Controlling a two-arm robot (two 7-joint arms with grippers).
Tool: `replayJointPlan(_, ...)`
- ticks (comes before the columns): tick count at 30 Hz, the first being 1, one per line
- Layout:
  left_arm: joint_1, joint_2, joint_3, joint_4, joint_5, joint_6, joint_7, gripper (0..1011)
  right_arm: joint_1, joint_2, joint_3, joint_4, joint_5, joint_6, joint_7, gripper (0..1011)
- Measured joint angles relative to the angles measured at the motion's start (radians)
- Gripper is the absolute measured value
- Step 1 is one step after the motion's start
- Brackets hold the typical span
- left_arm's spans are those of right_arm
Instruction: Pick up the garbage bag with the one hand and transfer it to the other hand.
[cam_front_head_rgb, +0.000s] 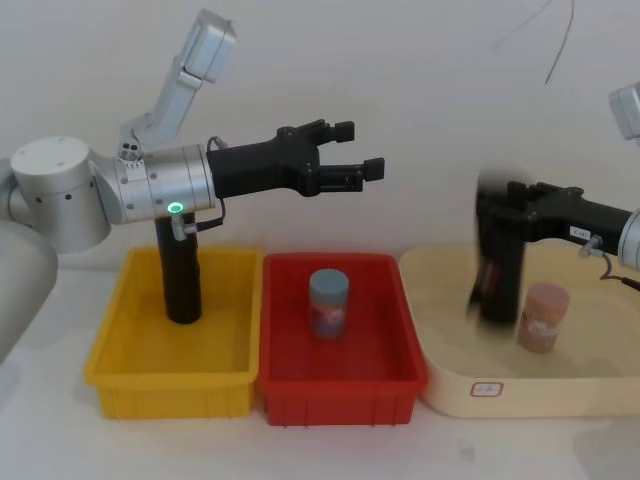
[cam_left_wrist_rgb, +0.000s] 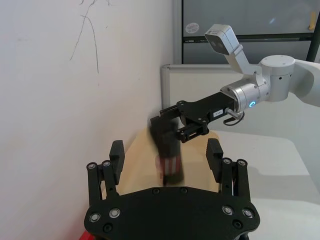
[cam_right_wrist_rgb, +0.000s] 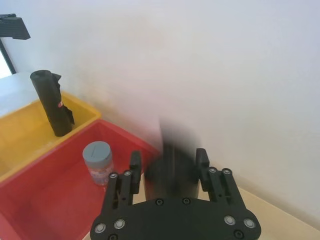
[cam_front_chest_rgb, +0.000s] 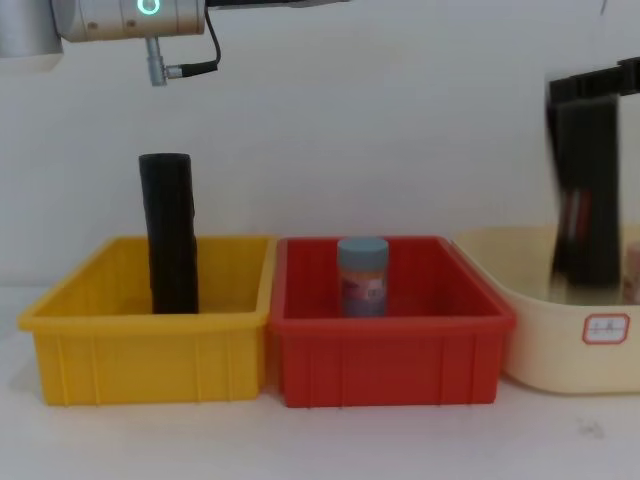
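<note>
Releasing the garbage bag (cam_front_head_rgb: 500, 280) near its top with the right hand (cam_front_head_rgb: 497, 212), fingers opening from the sides of the roll, over the cream tray (cam_front_head_rgb: 440, 400) at the right of the bench. Lets the roll fall upright from the grip, probably so that it ends up in the tray. Cannot tell whether its foot has reached the tray floor. Falling just beside a pink jar (cam_front_head_rgb: 542, 317) in that tray.

Looks like a tall black cylinder of rolled plastic, matt and slightly creased, with a narrow red-and-white band low on its side in the left wrist view.

Raised high over the yellow bin (cam_front_head_rgb: 170, 385) and the red bin (cam_front_head_rgb: 340, 395) with the left hand (cam_front_head_rgb: 362, 150), fingers spread wide and holding nothing, pointed towards the right hand. Seems to have been the giver, well apart from the bag for now.

Left alone in the yellow bin: a 2nd black roll (cam_front_head_rgb: 182, 285), upright. Left alone in the red bin: 1 blue-lidded jar (cam_front_head_rgb: 328, 302).

Judged as end of task: handover made, release under way.
</note>
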Motion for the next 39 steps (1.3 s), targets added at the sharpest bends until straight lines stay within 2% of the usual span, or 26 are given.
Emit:
replayJointPlan(14,0.0,0.0,0.0,0.0,0.0,0.0,0.0,1001,-0.005,0.004,0.002,-0.011,0.007,-0.003,0.008,1004)
replayJointPlan(39,0.0,0.0,0.0,0.0,0.0,0.0,0.0,1002,-0.008,0.005,0.003,-0.017,0.01,-0.005,0.011,1004)
